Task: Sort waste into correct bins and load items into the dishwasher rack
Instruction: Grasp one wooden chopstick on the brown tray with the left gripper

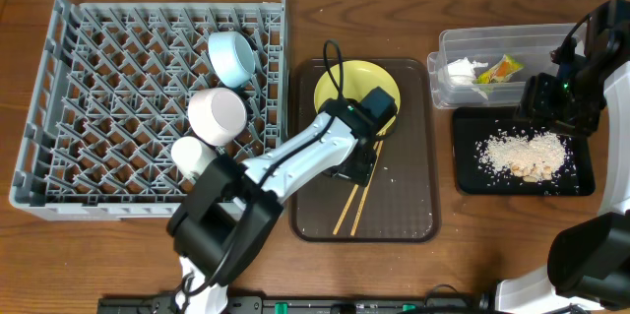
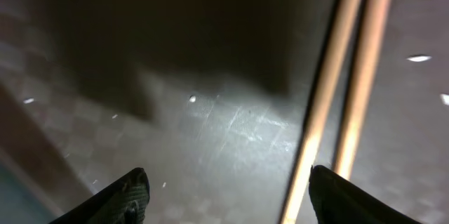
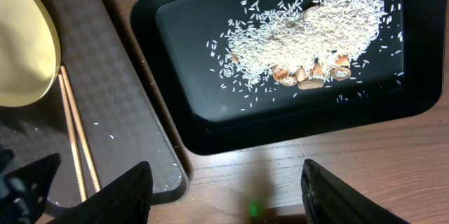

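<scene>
On brown tray (image 1: 406, 206), chopsticks (image 1: 349, 209) beside yellow plate (image 1: 346, 86), left arm (image 1: 295, 157) overlapping

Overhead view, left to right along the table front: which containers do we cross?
dishwasher rack → brown serving tray → black tray. Left out: clear tub, which overlaps the black tray's span.

The pale wooden chopsticks (image 2: 328, 76) lie flat, side by side, close to one fingertip of the left pincer (image 2: 228, 185). The yellow plate (image 1: 354, 83) is just ahead of it. White rice scraps (image 3: 309, 31) are heaped in the black tray (image 3: 189, 76), ahead of the right pincer (image 3: 226, 182).
</scene>
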You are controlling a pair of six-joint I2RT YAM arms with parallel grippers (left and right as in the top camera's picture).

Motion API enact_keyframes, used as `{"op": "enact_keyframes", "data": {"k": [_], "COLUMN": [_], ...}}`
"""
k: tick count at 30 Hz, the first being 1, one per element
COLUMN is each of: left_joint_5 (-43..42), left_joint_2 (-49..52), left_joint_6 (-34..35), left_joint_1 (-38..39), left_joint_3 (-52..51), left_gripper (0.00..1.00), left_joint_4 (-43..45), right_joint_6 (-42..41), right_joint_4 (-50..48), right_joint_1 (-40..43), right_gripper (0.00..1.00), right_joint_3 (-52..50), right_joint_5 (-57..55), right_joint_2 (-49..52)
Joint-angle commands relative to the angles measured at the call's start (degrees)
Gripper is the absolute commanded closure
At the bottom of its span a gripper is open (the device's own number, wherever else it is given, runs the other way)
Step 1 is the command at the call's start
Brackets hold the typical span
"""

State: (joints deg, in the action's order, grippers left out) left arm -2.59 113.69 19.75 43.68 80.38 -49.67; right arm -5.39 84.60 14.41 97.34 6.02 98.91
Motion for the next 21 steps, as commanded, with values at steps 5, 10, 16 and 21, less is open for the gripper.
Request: {"op": "enact_keyframes", "data": {"k": [5, 10, 16, 21], "left_joint_5": [0.02, 0.07, 0.11, 0.04], "left_joint_2": [4.70, 4.90, 3.13, -0.96], "left_joint_6": [0.76, 0.70, 0.70, 0.70], "left_joint_1": [0.90, 1.66, 0.44, 0.52], "left_joint_3": [0.28, 0.31, 0.76, 1.03], "left_gripper": [0.26, 0.26, 0.21, 0.20], "left_joint_4": [-0.13, -0.74, -2.82, -2.95], "right_joint_6": [0.79, 0.79, 0.79, 0.79], "right_joint_4": [-0.02, -0.20, -0.17, -0.20], "right_joint_1": [0.20, 0.20, 0.20, 0.20], "right_gripper": [0.34, 0.34, 0.34, 0.34], "right_joint_3": [0.04, 0.04, 0.04, 0.04], "right_joint_5": [0.48, 0.48, 0.46, 0.46], "right_joint_2": [-1.53, -1.53, -1.53, -1.53]}}
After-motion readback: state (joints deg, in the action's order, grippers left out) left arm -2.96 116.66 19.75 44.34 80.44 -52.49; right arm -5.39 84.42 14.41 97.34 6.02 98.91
